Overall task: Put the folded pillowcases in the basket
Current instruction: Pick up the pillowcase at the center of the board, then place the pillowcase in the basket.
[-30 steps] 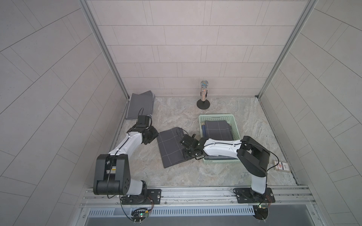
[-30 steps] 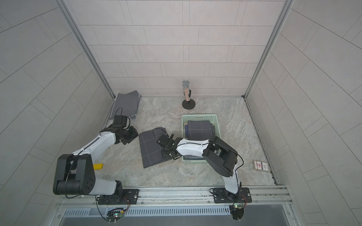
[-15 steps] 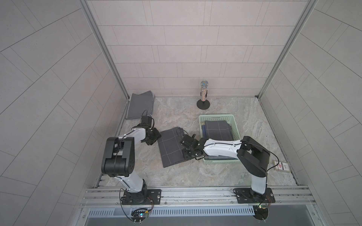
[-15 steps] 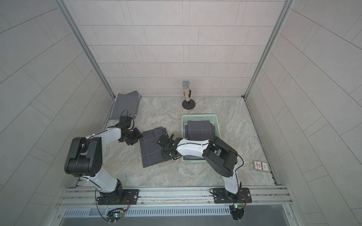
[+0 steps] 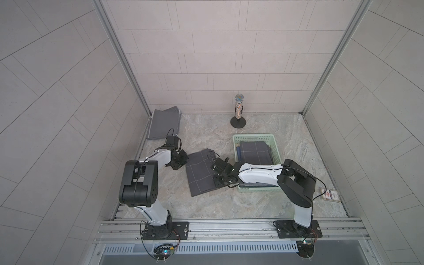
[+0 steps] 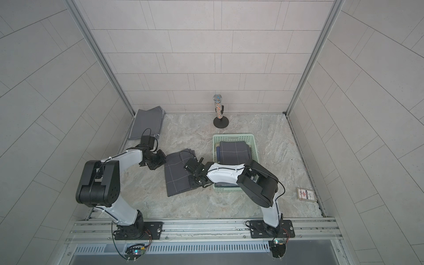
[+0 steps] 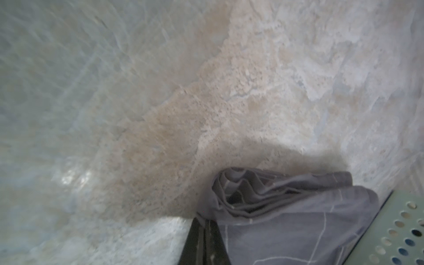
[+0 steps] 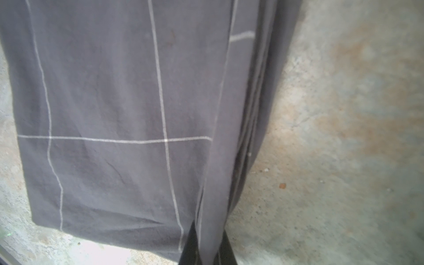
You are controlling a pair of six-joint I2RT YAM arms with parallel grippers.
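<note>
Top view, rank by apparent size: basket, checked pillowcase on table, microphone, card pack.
1. basket
2. checked pillowcase
3. microphone with stand
4. card pack
The right arm covers part of the first two; the order is clear.

Folded pillowcase [image 5: 199,171]: dark grey with thin white grid lines, a layered rectangle lying mid-counter [image 5: 229,203], just beside the basket on its left-edge side.
Basket [image 5: 253,137]: mint-green, perforated walls, slot handle facing the back edge; holds stacked grey cloths [image 5: 254,153].
</note>
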